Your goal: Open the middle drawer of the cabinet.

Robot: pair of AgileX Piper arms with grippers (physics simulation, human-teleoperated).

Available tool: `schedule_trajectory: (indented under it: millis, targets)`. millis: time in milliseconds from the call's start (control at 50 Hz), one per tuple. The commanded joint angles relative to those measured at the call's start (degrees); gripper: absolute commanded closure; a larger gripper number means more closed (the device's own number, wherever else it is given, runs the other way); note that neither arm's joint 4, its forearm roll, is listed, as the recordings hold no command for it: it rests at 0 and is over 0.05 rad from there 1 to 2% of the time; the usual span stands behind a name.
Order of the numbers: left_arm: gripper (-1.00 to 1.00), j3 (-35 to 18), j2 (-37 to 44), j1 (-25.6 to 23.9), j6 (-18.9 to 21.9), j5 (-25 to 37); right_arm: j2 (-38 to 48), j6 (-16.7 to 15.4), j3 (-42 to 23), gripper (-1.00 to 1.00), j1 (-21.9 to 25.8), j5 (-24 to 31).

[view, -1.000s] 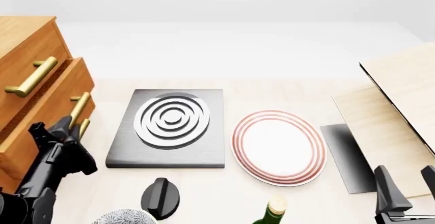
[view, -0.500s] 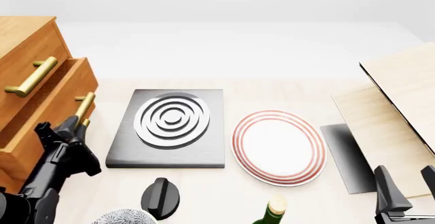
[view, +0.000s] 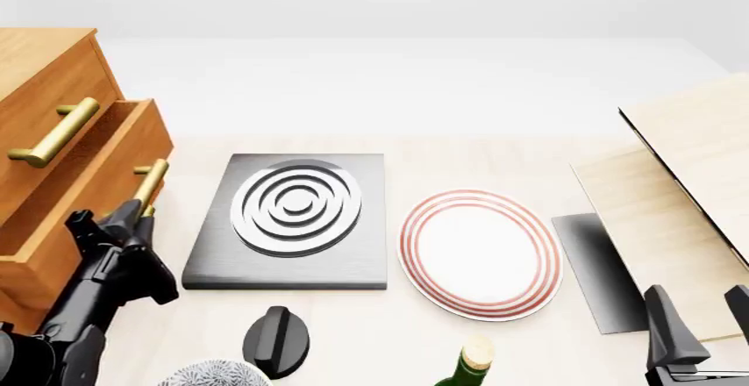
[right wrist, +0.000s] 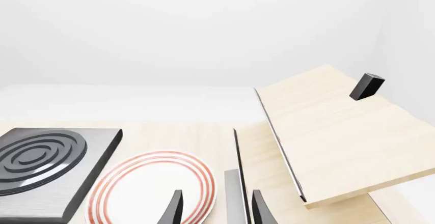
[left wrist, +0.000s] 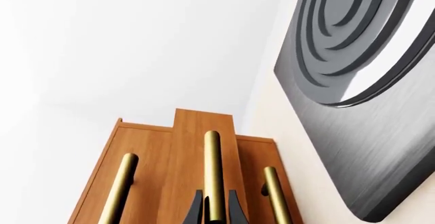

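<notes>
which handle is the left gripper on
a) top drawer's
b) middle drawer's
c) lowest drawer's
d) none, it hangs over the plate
b: in the left wrist view the left gripper's fingers straddle the centre brass bar of three, and the front view shows the middle drawer pulled out of the cabinet with that gripper at its handle.
</notes>
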Motion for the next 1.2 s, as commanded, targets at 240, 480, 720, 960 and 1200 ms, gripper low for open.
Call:
schedule_trajectory:
  millis: [240,480,720,960,1200]
  targets:
    - [1.00,0.2,0.7,-2.1,-0.6,0.0,-0.1,0.3,0.1,-1.00,0.2,0.1]
    - [1.00,0.6,0.3,-3.0,-1.0,0.0,-0.1,0.3,0.1,-1.00,0.2,0.1]
    - [1.00,1.4,-0.3,-4.1,-1.2,0.0,-0.1,0.3,0.1,-1.00,0.2,0.1]
    - [1.00,1.8,-0.5,-4.7,-1.6,0.0,-0.1,0.3,0.1,-1.00,0.3,0.1]
    - [1.00,1.6,-0.1,-5.2,-1.5,0.0,-0.1,0.3,0.1,-1.00,0.3,0.1]
